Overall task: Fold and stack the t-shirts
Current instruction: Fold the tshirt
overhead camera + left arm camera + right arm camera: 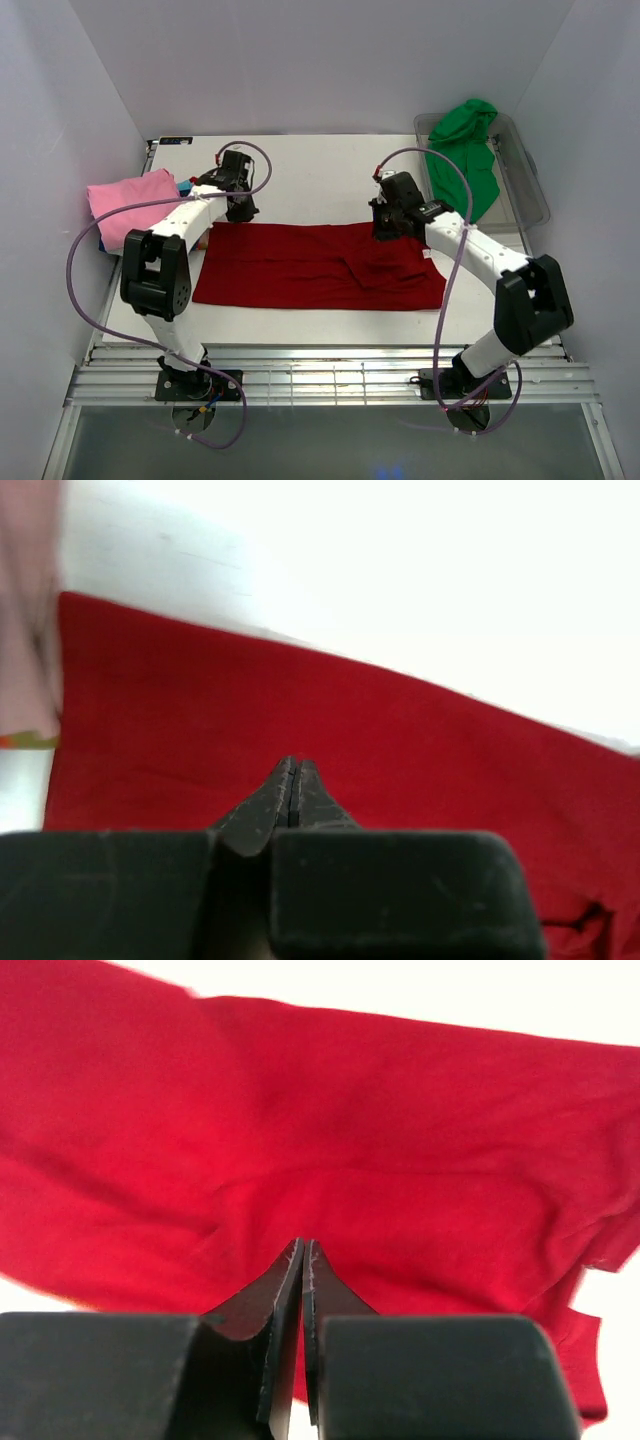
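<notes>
A red t-shirt (315, 266) lies spread flat across the middle of the table, folded into a long band. It fills much of the left wrist view (330, 730) and most of the right wrist view (330, 1140). My left gripper (240, 208) hangs shut and empty above the shirt's far left corner (294, 765). My right gripper (392, 228) hangs shut and empty above the shirt's far right part (303, 1245). A folded pink t-shirt (130, 205) lies at the left, on top of a blue one (185, 186). A green t-shirt (465, 150) is draped over the clear tub.
The clear plastic tub (528, 180) stands at the far right of the table. White walls close in on both sides and at the back. A metal rail (320, 375) runs along the near edge by the arm bases.
</notes>
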`<state>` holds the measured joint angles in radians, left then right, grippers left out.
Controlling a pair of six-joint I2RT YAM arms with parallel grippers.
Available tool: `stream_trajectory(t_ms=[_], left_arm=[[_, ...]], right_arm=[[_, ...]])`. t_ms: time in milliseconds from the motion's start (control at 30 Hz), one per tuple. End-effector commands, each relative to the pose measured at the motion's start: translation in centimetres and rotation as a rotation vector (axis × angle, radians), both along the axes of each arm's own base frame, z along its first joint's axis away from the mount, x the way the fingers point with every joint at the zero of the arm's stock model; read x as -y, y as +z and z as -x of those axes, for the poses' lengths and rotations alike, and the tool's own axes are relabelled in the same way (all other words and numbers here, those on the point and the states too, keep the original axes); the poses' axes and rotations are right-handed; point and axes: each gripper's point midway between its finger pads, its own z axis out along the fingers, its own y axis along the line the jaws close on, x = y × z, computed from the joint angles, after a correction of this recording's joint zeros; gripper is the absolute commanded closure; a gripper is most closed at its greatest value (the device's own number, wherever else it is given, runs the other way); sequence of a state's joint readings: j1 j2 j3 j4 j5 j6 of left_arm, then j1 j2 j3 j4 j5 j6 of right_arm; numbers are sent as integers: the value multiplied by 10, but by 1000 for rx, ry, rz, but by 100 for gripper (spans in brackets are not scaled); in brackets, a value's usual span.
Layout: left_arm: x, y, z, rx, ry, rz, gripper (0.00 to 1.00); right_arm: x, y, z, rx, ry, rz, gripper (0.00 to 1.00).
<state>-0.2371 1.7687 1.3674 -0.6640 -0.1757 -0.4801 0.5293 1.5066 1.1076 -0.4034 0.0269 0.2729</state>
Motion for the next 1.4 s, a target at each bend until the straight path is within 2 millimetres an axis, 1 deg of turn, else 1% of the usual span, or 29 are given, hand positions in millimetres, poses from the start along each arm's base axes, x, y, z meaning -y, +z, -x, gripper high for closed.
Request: stream_trajectory(t_ms=[0, 67, 100, 133, 167, 200, 233, 300, 333, 400, 500, 667, 767, 800, 867, 900, 967, 1000, 1033, 1067, 1100, 1133, 1167, 1200, 1233, 1267, 1300, 1333, 1367], left_arm=[[13, -5, -6, -8, -37, -13, 100], [16, -19, -3, -45, -46, -13, 100], [15, -26, 1, -65, -50, -17, 100], [15, -33, 5, -84, -55, -19, 100], [15, -40, 8, -103, -56, -18, 100], [15, -46, 12, -120, -55, -20, 100], [12, -56, 21, -148, -56, -26, 100], [10, -63, 27, -158, -52, -32, 100], [7, -72, 35, -182, -50, -42, 100], [3, -79, 42, -202, -46, -59, 100], [-4, -89, 54, -235, -39, -82, 100], [-11, -102, 74, -279, -15, -100, 100], [-12, -108, 85, -298, -5, -97, 100], [-15, -112, 92, -313, -3, -103, 100], [-16, -112, 97, -317, 10, -103, 100], [-18, -116, 105, -333, 15, -103, 100], [-16, -114, 112, -331, 30, -87, 100], [-15, -114, 116, -336, 33, -83, 100], [-14, -119, 125, -353, 37, -83, 100], [-13, -119, 129, -357, 38, -78, 100], [-12, -116, 132, -353, 42, -68, 100], [-10, -120, 142, -374, 40, -64, 100], [-8, -120, 146, -376, 55, -52, 100], [-6, -117, 149, -369, 58, -39, 100], [-3, -117, 154, -378, 62, -25, 100], [0, -119, 164, -394, 68, -19, 100], [2, -120, 168, -399, 68, -11, 100], [9, -117, 173, -397, 56, 2, 100], [10, -119, 182, -414, 55, 3, 100]], right_arm=[[33, -36, -11, -93, -147, 209, 92], [43, -47, -15, -115, -190, 275, 92], [47, -56, -15, -144, -201, 314, 92], [51, -61, -14, -153, -218, 340, 92], [59, -68, -15, -159, -257, 378, 92], [62, -70, -14, -161, -270, 391, 92], [66, -75, -9, -175, -279, 410, 92], [72, -80, -6, -188, -303, 419, 92], [75, -84, 0, -203, -306, 428, 92], [79, -87, 4, -209, -315, 438, 92], [86, -98, 11, -238, -324, 466, 92], [87, -114, 11, -285, -322, 510, 92], [84, -120, 4, -294, -325, 519, 92], [82, -123, -1, -297, -329, 520, 92], [80, -125, -6, -299, -331, 518, 92], [78, -126, -12, -303, -334, 521, 92], [76, -128, -19, -306, -338, 521, 92], [76, -134, -21, -318, -336, 531, 92], [73, -130, -30, -307, -338, 523, 92], [71, -130, -33, -306, -336, 525, 92], [72, -136, -37, -315, -336, 538, 92], [69, -131, -46, -301, -342, 532, 92], [68, -131, -51, -297, -345, 539, 92], [69, -137, -56, -304, -351, 549, 92], [69, -138, -61, -302, -356, 552, 92], [65, -129, -74, -278, -367, 543, 92], [66, -134, -79, -284, -371, 551, 92], [65, -132, -86, -272, -379, 550, 92], [64, -131, -93, -264, -384, 545, 92]])
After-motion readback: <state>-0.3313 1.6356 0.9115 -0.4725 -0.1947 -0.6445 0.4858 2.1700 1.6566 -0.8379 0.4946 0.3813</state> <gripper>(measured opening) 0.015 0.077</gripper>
